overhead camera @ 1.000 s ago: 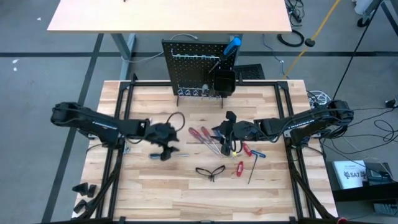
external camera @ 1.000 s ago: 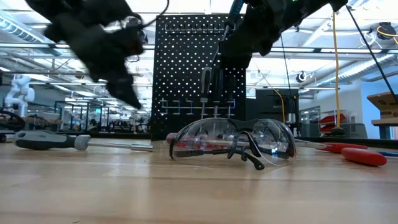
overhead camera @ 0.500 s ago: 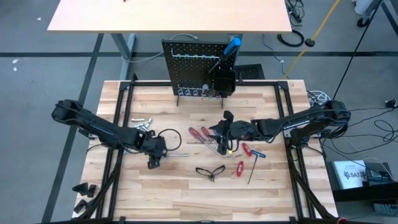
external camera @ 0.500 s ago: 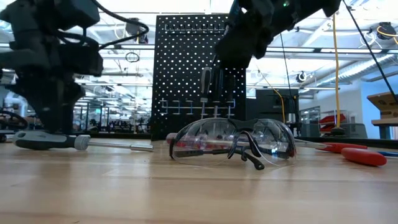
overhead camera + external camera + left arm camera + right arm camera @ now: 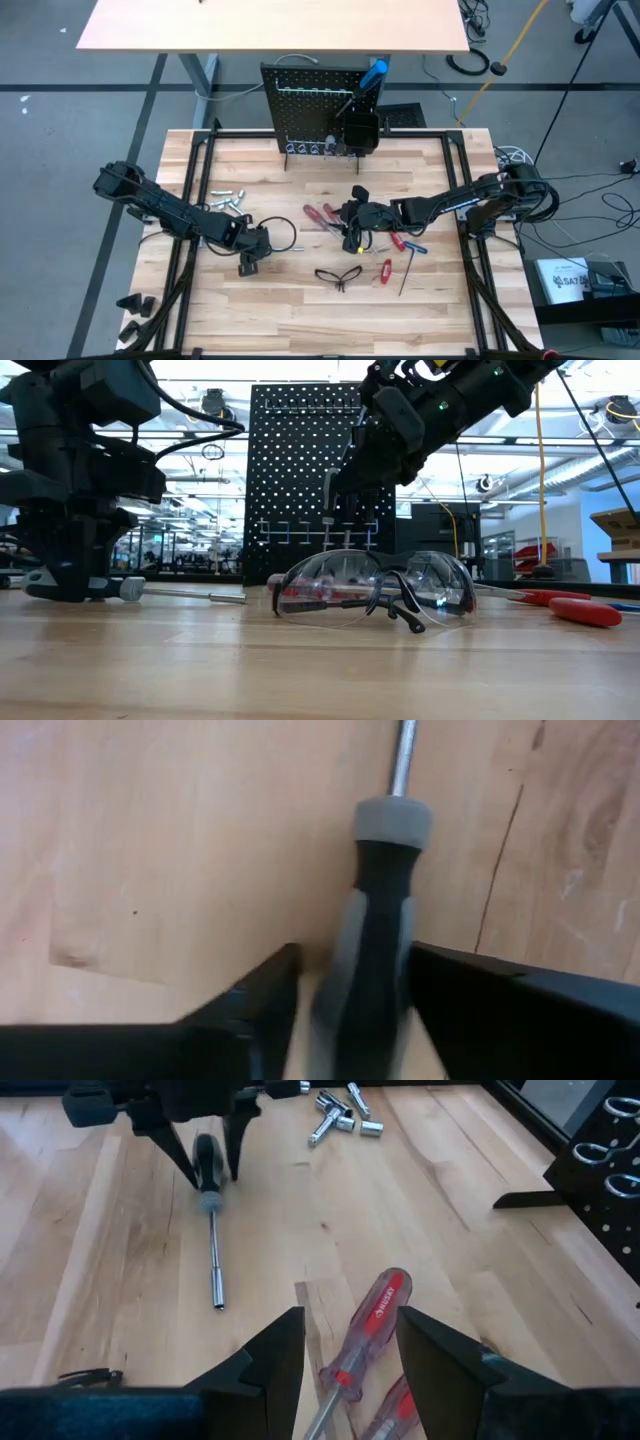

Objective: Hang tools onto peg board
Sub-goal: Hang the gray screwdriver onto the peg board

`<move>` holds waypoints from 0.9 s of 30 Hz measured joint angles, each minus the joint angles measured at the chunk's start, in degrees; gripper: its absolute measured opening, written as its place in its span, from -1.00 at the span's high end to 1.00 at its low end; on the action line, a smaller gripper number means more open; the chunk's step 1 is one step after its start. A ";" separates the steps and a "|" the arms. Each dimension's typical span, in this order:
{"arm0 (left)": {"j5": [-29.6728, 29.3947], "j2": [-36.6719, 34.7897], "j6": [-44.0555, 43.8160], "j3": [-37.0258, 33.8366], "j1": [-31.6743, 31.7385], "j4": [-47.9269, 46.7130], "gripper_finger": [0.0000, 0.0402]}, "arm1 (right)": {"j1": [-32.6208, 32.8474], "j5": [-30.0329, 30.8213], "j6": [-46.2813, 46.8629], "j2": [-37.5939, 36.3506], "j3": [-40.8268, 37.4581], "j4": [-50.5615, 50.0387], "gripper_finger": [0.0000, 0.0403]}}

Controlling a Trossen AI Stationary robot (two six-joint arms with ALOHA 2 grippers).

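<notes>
My left gripper (image 5: 252, 258) is down at the table, open. Its fingers (image 5: 185, 1155) stand on either side of the black-and-grey handle (image 5: 372, 940) of a screwdriver that lies flat, its shaft (image 5: 190, 596) pointing toward the table's right. My right gripper (image 5: 352, 228) is open and hangs above the red-handled screwdrivers (image 5: 365, 1330) at mid-table, touching nothing. The black peg board (image 5: 318, 100) stands upright at the far edge. It carries a square bin (image 5: 360, 130) and a blue-handled tool (image 5: 375, 72). Black-framed glasses (image 5: 375, 588) lie near the front. My left gripper's open fingers come from above and straddle the screwdriver handle's middle, across its length. One finger (image 5: 440, 980) lies close against the handle; I cannot tell whether it touches. The screwdriver lies flat on the table.
Small silver pieces (image 5: 225, 200) lie left of centre toward the far side. Red-handled hex keys (image 5: 400, 242) and a thin dark rod (image 5: 404, 278) lie right of the glasses. A black frame (image 5: 200, 160) runs around the tabletop. A second table (image 5: 270, 25) stands behind the peg board.
My left gripper has come down from above the table and gone a little toward the near edge, settling with its fingers around the black screwdriver's handle. My right gripper has moved slightly toward the table's left and lowered over the red screwdrivers.
</notes>
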 joint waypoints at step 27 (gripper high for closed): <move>5.73 3.50 19.30 18.17 4.78 1.67 0.53 | 0.09 -20.45 14.96 0.13 0.07 8.13 0.24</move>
